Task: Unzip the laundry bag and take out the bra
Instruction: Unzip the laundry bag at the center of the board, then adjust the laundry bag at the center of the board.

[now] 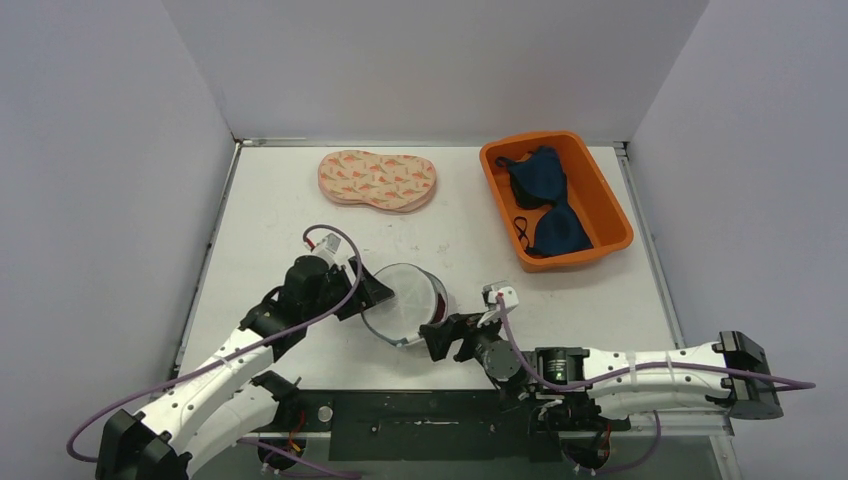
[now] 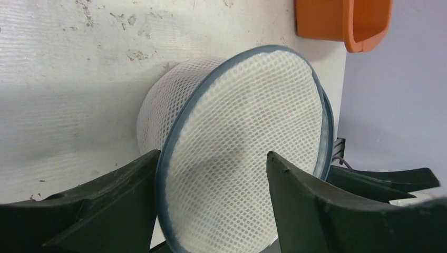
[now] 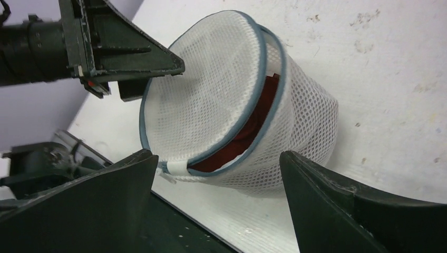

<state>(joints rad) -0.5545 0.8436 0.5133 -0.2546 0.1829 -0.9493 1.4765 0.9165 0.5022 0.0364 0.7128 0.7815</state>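
- Two arms reach in toward a white mesh laundry bag (image 1: 405,300), which stands tilted, lid up, near the front middle of the table (image 1: 300,210) in the top view.
- Top view: the left gripper (image 1: 378,290) is at the bag's left side and the right gripper (image 1: 442,335) at its lower right. Both are close to the bag.
- Top view, farther back: an orange bin (image 1: 610,215) at the right holds dark blue garments (image 1: 545,185). A pink patterned pouch (image 1: 378,180) lies flat near the back edge, well apart from the bag.
- Left wrist view: the jaws stand wide apart and grasp nothing. The bag's round, blue-rimmed lid fills the gap between the fingers (image 2: 105,211). Whether the tips touch the mesh cannot be told.
- Right wrist view: these jaws are also spread and released, with the bag lying beyond them. The zip around the lid gapes partway, and the dark red bra (image 3: 258,116) shows through the slit, inside the bag.
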